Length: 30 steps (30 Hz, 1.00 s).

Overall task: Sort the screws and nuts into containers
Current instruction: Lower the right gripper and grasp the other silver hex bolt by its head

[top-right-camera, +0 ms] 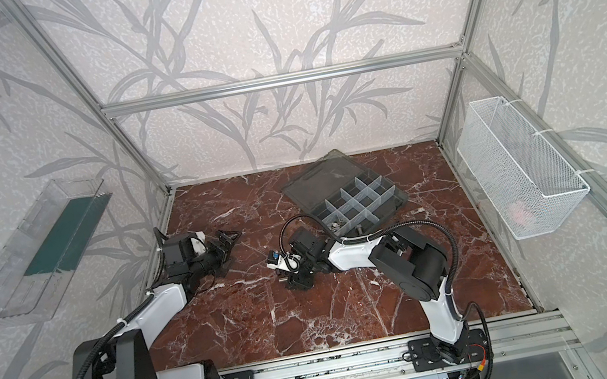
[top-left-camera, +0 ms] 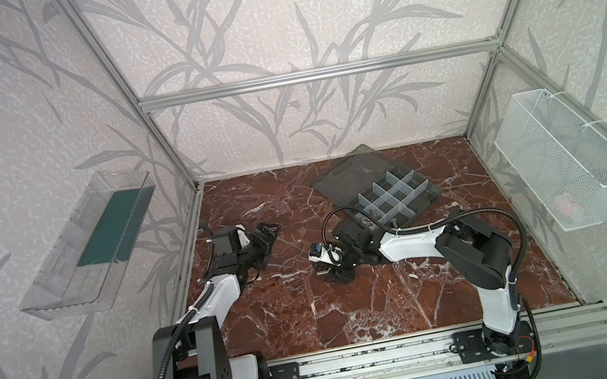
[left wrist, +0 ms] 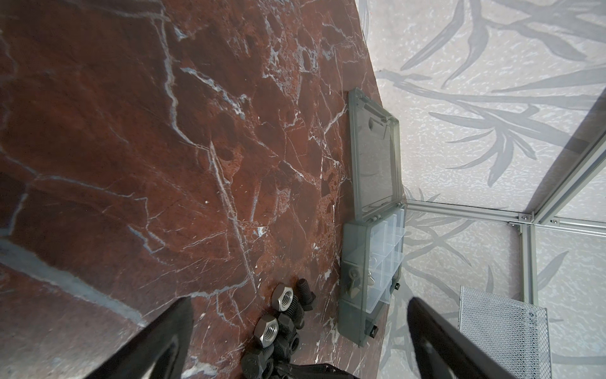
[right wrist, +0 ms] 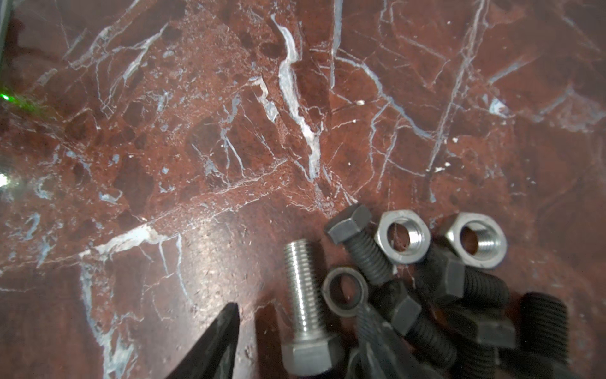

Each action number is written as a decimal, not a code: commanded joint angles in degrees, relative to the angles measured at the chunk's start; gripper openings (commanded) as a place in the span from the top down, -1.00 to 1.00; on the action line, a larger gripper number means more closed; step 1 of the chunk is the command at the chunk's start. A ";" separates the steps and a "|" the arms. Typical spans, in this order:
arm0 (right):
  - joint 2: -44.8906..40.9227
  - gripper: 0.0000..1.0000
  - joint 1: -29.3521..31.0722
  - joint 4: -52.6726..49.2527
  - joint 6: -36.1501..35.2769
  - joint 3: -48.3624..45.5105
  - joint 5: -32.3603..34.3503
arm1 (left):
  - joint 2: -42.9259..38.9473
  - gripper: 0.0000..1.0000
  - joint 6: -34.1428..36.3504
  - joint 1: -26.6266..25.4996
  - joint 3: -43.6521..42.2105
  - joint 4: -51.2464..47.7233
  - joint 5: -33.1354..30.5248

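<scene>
**Right pincer (right wrist: 299,308) straddles a silver screw (right wrist: 305,295) at the loose pile**

Seen from the right wrist, the right pincer stands partly open and grips nothing. Its two black fingers (right wrist: 213,344) sit on either side of the silver screw. That screw lies flat on the red marble tabletop (right wrist: 196,131), hex head toward the camera. A strip of marble shows between the screw and one finger. The other finger lies over the dark hardware beside it, and whether it touches the screw cannot be told.

Just beside the silver screw is the rest of the pile. Several black screws (right wrist: 360,249) lie crossed over one another, with two silver nuts (right wrist: 401,241) resting against them. A dark ring (right wrist: 344,290) lies close to the silver shank.

In both top views the right pincer (top-left-camera: 335,273) points down near the middle of the frame and covers the pile.

The left pincer (top-left-camera: 268,234) sits left of centre. Its jaws are spread as wide as they go and hold nothing. Its wrist camera looks across the tabletop at the silver nuts (left wrist: 285,297) and the black screws (left wrist: 306,292).

The containers (top-left-camera: 412,182) are the divided compartments of a smoky-grey organiser box, up and right of centre in both top views. Its lid (top-left-camera: 354,175) lies open and flat toward the back wall. A few small silver parts (top-left-camera: 368,222) lie in the compartment nearest the right arm, too small to tell apart. The pile lies near that end of the box, not touching it.
</scene>
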 commanded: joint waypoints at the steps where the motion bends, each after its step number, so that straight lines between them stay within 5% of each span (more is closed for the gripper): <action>1: 1.57 -0.13 0.26 -0.94 -0.04 0.93 -0.23 | -0.06 -0.99 -0.38 0.44 -0.48 0.60 0.61; 30: -1.88 0.10 3.32 0.04 2.09 -6.03 2.01 | 0.65 -0.99 -1.04 0.52 -1.61 2.56 1.19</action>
